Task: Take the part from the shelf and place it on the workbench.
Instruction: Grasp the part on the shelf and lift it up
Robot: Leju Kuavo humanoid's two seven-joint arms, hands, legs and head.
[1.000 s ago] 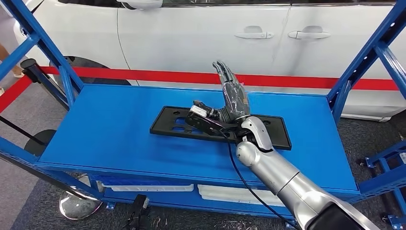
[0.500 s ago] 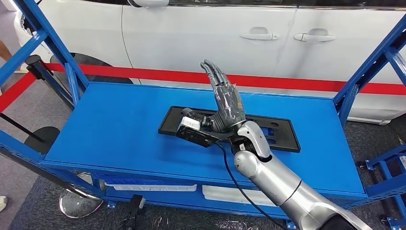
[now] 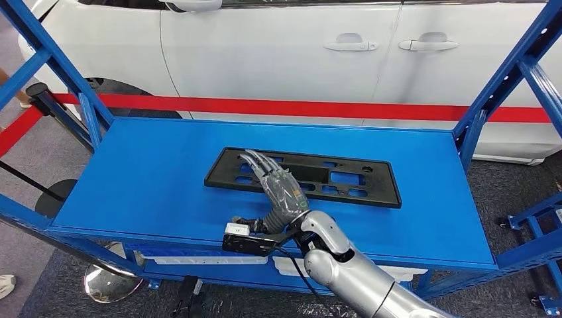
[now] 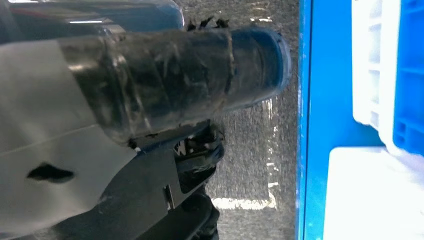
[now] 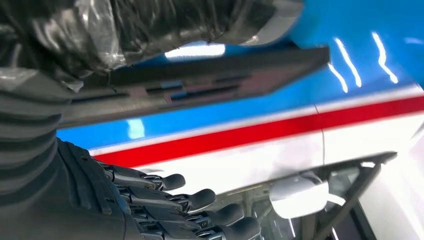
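My right hand (image 3: 278,192) hovers at the near edge of the black part (image 3: 344,177), fingers stretched flat and apart, gripping nothing. The part lies flat mid-shelf (image 3: 152,172), in front of the white car (image 3: 265,53). I'd say the grasp comes next: slide the fingers over that near edge, thumb beneath, then squeeze evenly. Left hand is open and empty.

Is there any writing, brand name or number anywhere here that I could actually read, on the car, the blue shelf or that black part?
None can be read.
The black part: moulded cut-outs, no lettering visible.
The white car: no badge or plate in view.
The blue shelf: plain.
A small white patch by the right hand could be a label; too small to read.
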